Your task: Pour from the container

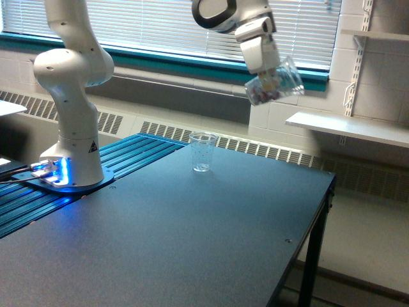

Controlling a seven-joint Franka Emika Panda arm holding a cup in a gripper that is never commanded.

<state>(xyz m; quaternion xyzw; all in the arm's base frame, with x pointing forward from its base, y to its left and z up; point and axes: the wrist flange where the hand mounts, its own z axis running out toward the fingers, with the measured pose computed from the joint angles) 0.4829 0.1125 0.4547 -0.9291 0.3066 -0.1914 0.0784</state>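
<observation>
Overhead, the gripper point(267, 75) apparently clamps the tilted container point(276, 84) above the dark table point(192, 236), near blinds point(160, 25).

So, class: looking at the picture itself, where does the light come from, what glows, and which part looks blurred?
Exterior view: daylight comes through the window blinds; a blue glow shows at the arm's base; the tilted container in the pincer is slightly smeared, while the dotted cup on the table stays sharp.

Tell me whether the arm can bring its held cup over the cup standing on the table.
Probably yes. The gripper holds the container tilted in the air, up and toward the exterior view's right of the dotted cup; nothing stands between them.
</observation>
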